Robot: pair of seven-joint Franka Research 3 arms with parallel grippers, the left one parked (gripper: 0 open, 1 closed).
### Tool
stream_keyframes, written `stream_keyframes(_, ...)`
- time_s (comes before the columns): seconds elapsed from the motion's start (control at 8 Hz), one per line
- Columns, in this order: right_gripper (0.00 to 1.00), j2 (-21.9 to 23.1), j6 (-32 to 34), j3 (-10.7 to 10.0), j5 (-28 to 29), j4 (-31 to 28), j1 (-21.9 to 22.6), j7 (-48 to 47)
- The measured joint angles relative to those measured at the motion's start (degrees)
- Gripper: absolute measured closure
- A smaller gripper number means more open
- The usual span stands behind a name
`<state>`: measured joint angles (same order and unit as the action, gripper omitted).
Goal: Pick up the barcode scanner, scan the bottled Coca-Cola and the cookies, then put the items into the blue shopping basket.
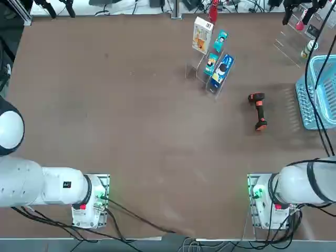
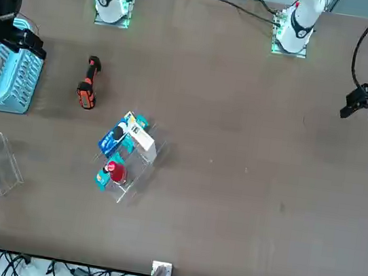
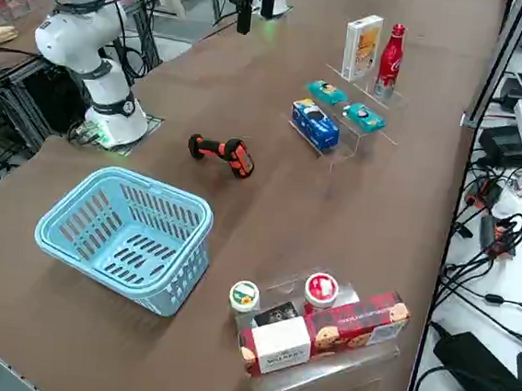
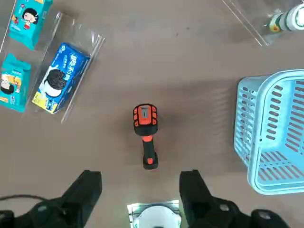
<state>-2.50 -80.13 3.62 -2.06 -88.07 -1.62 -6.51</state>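
Observation:
The barcode scanner [image 4: 145,128] lies on the brown table, black with orange-red trim, also seen from above [image 1: 258,110] and from the side [image 3: 221,152]. My right gripper [image 4: 140,190] hovers well above it, open, with nothing between its fingers. The bottled Coca-Cola [image 3: 392,60] stands upright on a clear display stand beside the cookies [image 3: 361,46], a white box with an orange picture [image 1: 202,34]. The blue shopping basket [image 3: 180,271] sits on the table beside the scanner [image 4: 247,123], with nothing inside it.
A blue packet [image 4: 59,78] and small teal packets [image 4: 12,83] rest on the lower steps of the clear stand [image 3: 340,138]. A second clear stand [image 3: 321,335] by the basket holds a red cookie box and small round containers. Cables run along the table's edge.

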Motion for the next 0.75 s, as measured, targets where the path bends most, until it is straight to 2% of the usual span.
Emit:
stream_keyframes(0.38, 0.00, 0.06, -0.55, -0.92, 1.04, -0.89, -0.08, -0.16)
stream_keyframes(0.62, 0.00, 1.12, -5.79, -0.95, 1.21, -6.53, -0.14, -0.16)
stream_keyframes(0.75, 0.00, 2.76, -10.01, -0.96, 1.21, -11.45, -0.38, -0.16)
